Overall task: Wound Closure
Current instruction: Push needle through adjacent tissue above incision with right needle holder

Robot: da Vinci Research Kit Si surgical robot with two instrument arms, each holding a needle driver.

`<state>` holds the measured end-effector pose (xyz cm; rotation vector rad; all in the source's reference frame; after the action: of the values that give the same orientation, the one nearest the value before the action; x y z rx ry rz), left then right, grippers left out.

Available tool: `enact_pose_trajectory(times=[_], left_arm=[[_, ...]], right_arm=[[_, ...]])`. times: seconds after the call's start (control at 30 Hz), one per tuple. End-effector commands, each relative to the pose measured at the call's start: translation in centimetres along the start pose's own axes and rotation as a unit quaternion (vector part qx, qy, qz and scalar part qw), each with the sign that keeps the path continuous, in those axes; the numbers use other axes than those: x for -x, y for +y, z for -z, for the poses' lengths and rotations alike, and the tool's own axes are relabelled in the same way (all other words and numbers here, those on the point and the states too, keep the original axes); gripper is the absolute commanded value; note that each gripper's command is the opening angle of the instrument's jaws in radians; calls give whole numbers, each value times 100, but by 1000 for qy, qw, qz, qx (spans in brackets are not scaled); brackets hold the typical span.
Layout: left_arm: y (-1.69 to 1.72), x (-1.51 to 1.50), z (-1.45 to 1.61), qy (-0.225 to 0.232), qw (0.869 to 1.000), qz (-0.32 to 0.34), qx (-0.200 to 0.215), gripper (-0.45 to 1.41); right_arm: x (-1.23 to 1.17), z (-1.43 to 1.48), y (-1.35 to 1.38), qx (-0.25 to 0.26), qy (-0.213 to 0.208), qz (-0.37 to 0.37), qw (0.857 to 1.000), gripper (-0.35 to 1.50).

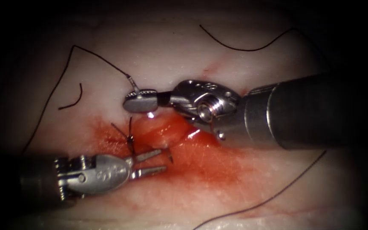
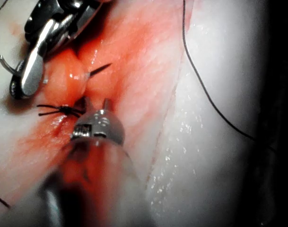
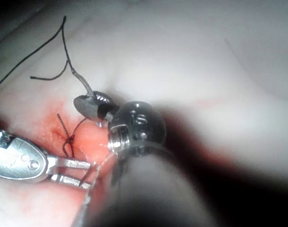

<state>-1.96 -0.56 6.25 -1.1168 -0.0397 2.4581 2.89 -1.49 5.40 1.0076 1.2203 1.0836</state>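
One knot [image 1: 129, 138] tied; my right claw [image 1: 140, 101] clamps the needle [image 1: 135, 87] near its tail — left claw [image 1: 163, 161] apart, needle tip emerging.

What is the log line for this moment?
needle: in tissue, tip out | left tool: open, empty, at tip | right tool: shut on needle near tail

Two slim silver needle-driver tools work here: the left tool [image 1: 150, 163] and the right tool [image 1: 140, 101]. One curved steel needle [image 1: 168, 154] is present, one tied dark knot [image 1: 129, 137], and one short loose dark thread piece [image 1: 74, 99].
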Motion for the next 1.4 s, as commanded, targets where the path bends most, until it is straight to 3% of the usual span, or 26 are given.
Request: enact_pose_trajectory(times=[0.03,0.1,0.17,0.2,0.23,0.33,0.37,0.4,0.43,0.63,0.67,0.83,1.0,1.03,1.07,1.1,1.13,1.27,1.4], left_arm=[[2,1,-7,0,1000,0,1,-1],[2,2,-7,0,1000,0,1,-1],[3,1,-6,0,1000,1,1,-1],[3,1,-6,0,1000,1,0,-1],[3,1,-6,0,1000,1,0,-1],[4,0,-5,0,1000,1,0,-3],[5,0,-4,0,1000,2,0,-3],[5,-1,-4,-1,1000,2,0,-3],[5,-1,-4,-1,1000,2,0,-3],[8,-3,-4,-2,1000,4,-1,-3],[8,-3,-4,-2,1000,4,-1,-3],[8,-3,-4,-2,1000,4,-1,-3],[9,-3,-4,-2,1000,4,-1,-3],[9,-3,-4,-2,1000,4,-1,-3],[9,-3,-4,-2,1000,4,-1,-3],[9,-3,-4,-2,1000,4,-1,-3],[9,-3,-3,-2,1000,4,-1,-3],[8,-3,-3,-2,1000,4,-1,-3],[7,-4,-3,-2,1000,5,-1,-3]], right_arm=[[11,-10,-3,-5,-4,-20,1000,-35],[12,-9,-5,-6,-5,-41,999,-35],[3,-7,-5,13,36,-45,998,-35],[-7,-5,0,19,66,35,997,-32],[-10,-3,3,24,73,55,995,-11],[-18,2,11,43,84,78,993,0],[-24,3,16,55,89,97,990,71],[-27,3,18,59,91,102,989,96],[-30,4,19,61,91,111,988,110],[-46,12,26,55,86,134,986,101],[-51,13,25,53,78,138,986,94],[-55,13,22,52,46,146,987,94],[-55,12,19,51,44,159,985,61],[-55,12,19,51,44,159,985,61],[-60,13,18,52,44,156,985,2],[-63,14,17,51,45,154,986,-27],[-70,16,14,51,45,150,986,-35],[-78,18,8,51,45,143,987,-35],[-72,16,6,67,13,86,994,-35]])
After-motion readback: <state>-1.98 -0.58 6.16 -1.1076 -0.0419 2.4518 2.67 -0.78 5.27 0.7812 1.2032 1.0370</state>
